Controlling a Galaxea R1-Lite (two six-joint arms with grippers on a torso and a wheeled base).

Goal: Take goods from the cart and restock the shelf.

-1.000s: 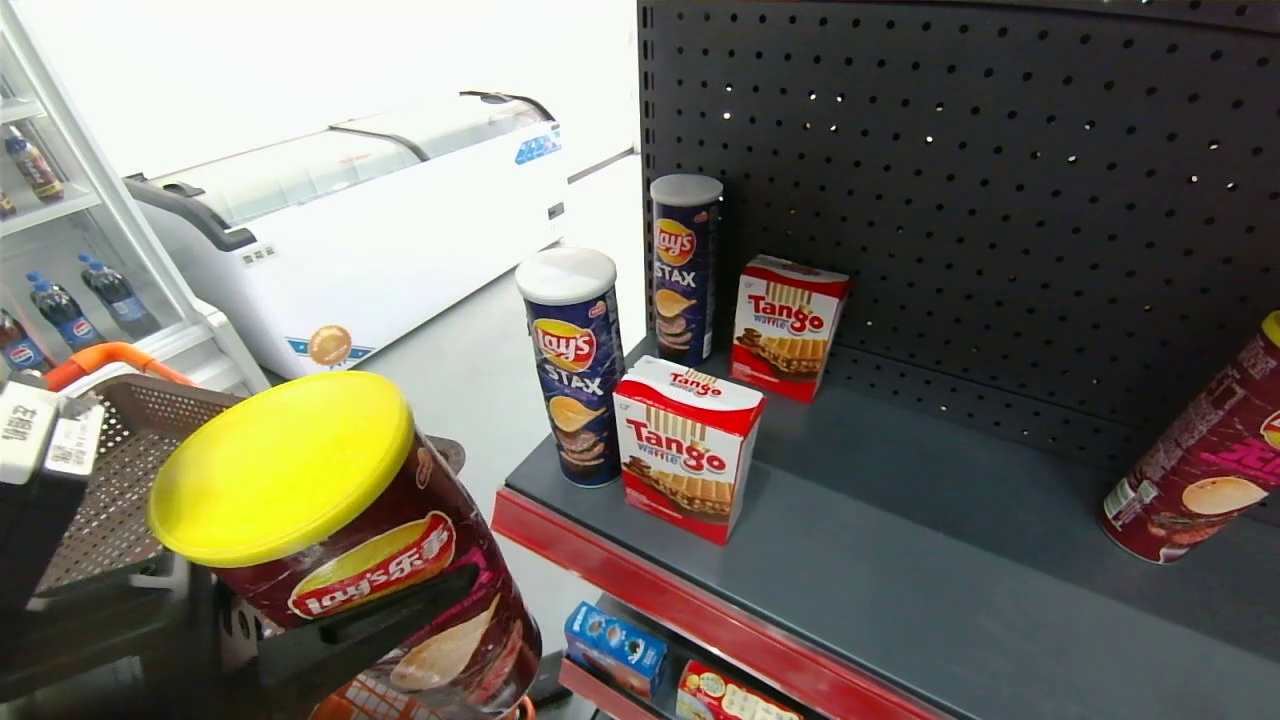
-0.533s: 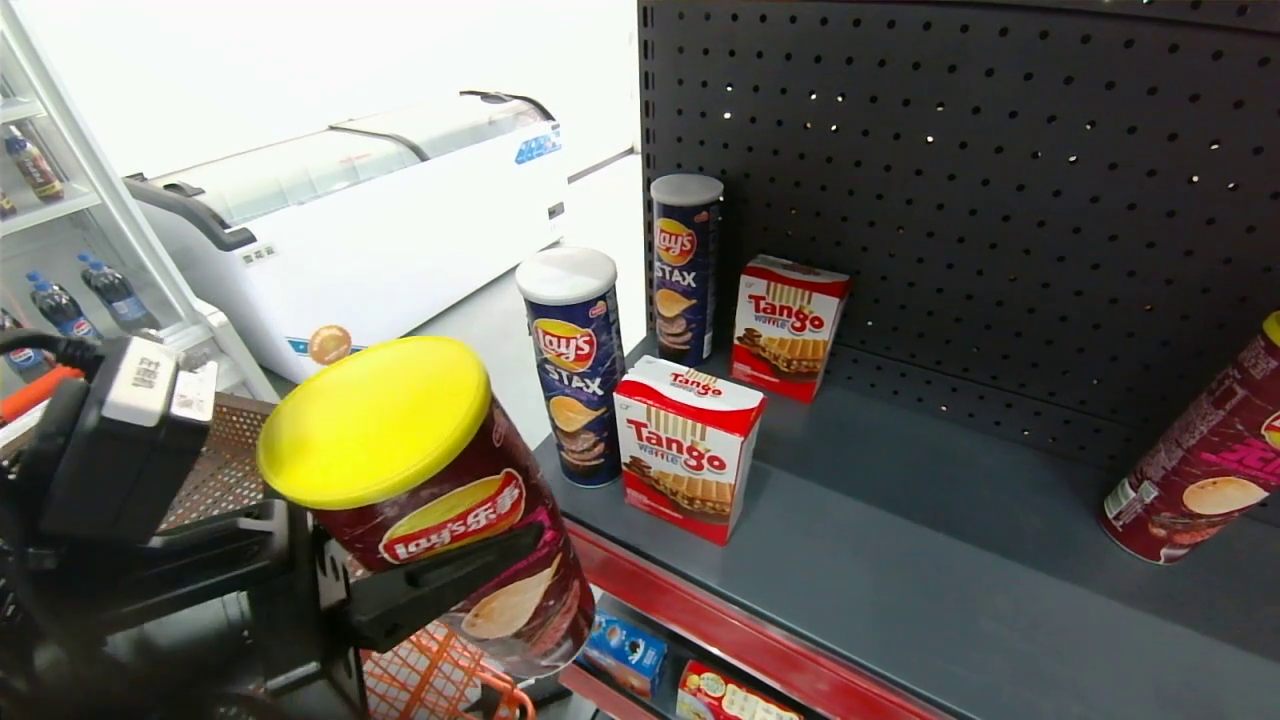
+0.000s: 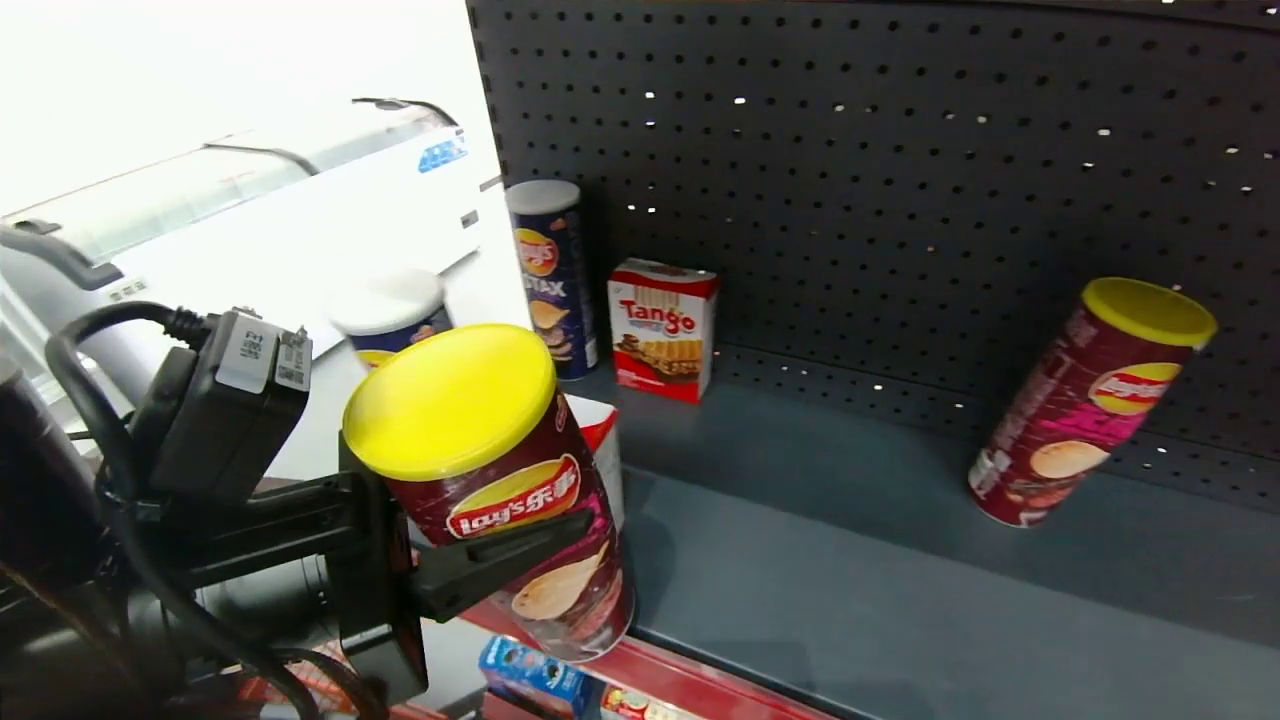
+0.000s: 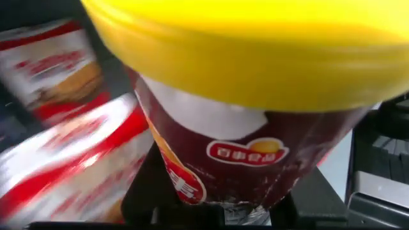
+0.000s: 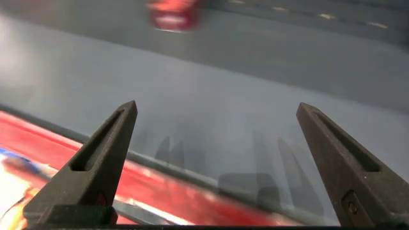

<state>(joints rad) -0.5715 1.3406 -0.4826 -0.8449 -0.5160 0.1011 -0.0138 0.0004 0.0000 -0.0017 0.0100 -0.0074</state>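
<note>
Can [image 3: 480, 440] of crisps, yellow-lidded, sits at lower left of the head view, tilted, by the front edge of the shelf [image 3: 850, 580]. Left tool [image 3: 510, 530] is clamped across its mid-body. Judged a light card tube, stiff but crushable, with a slick wrapper; a moderate mid-body hold is sound, and the lid is best left alone. Right tool [image 5: 217, 108] hangs above the shelf deck, fingers wide apart, carrying nothing.

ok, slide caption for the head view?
Left gripper, jaws shut on a yellow-lidded maroon chip canister, at the front edge of the grey metal shelf.
</note>
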